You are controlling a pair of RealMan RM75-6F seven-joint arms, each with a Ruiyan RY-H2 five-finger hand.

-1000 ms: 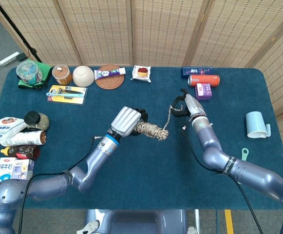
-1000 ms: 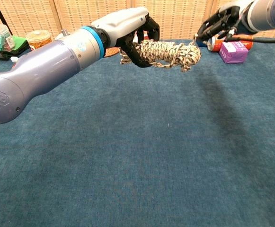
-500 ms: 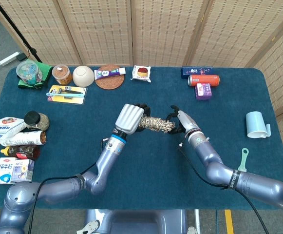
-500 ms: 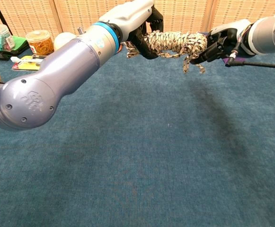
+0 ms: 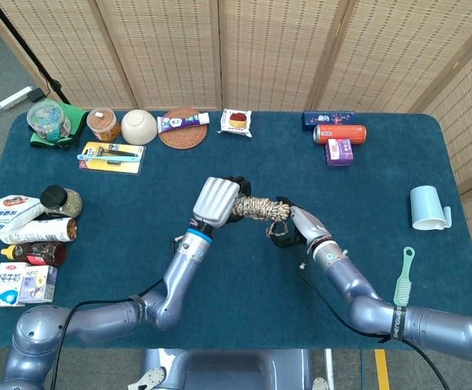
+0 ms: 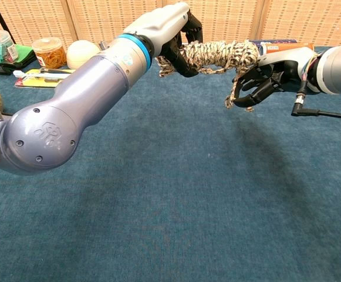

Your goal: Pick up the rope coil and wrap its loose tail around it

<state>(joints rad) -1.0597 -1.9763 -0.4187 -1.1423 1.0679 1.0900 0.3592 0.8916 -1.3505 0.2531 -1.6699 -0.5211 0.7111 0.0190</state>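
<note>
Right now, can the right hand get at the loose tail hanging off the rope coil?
Probably yes. The left hand holds the rope coil up clear of the table, and the loose tail dangles right at the right hand's fingers with nothing between them.

Not much legible here. Small carton (image 5: pixel 22 283) at table's left edge shows "NFC" on its front, rest of print too small. Packets, toothpaste box, red can and purple box along far edge all carry print, but it's too blurred to make out. Round embossed logo on left arm's elbow housing (image 6: pixel 40 136) in chest view, unreadable.
</note>
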